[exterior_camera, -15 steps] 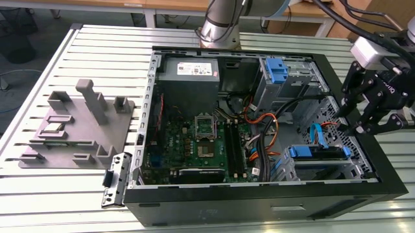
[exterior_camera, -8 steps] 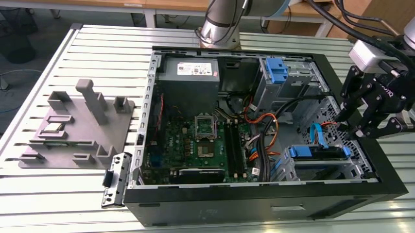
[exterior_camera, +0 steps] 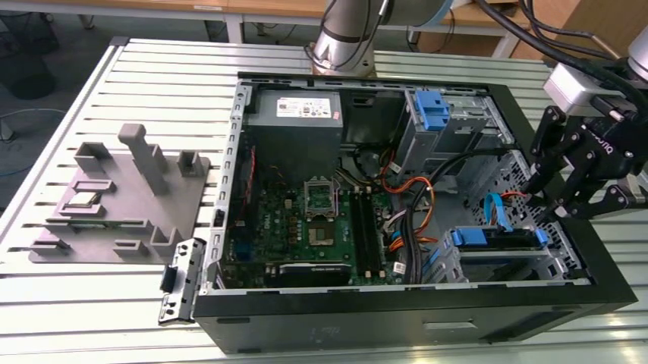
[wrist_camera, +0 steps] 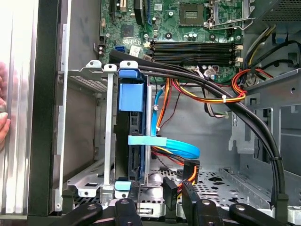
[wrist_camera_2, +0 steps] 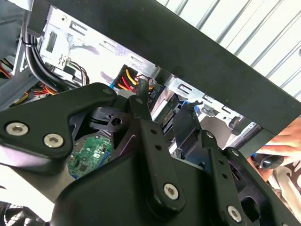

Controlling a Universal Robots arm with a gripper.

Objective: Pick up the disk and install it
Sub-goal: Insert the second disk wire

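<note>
First wrist view: disk (wrist_camera: 130, 141) edge-on in bay (wrist_camera: 89, 181).

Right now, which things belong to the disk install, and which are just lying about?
Job: disk in the drive cage; gripper.
Lying about: grey fixture plate; power supply; memory sticks; a hand.

Even, bright light filled the scene, and the slatted table (exterior_camera: 152, 68) glared pale. Inside the computer case (exterior_camera: 405, 303) shadows lay deeper, and beside its wall (wrist_camera: 47, 108) the first wrist view washed out white.
</note>
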